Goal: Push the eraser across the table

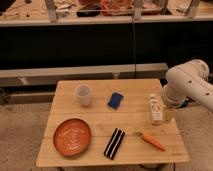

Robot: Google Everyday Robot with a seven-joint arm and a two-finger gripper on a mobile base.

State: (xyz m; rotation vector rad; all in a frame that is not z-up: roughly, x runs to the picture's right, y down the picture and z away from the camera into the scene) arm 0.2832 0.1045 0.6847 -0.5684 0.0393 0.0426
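"Black eraser (114, 143) lies well apart from the gripper (169, 111), past the carrot (152, 141), near the front edge of the table (135, 90)."

"Gripper hangs by the bottle (156, 110) (open or closed, I can't tell). It should drop low and meet the long side squarely."

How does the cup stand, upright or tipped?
Upright: the cup shows its rim on top. The tool hangs beside the bottle.

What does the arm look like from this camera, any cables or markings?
The arm is glossy white, made of thick rounded segments with a bulbous joint. A few small dark dots mark its shell; no loose cables show. The gripper, at the right edge of the table, is pale cream, close to the arm's colour.
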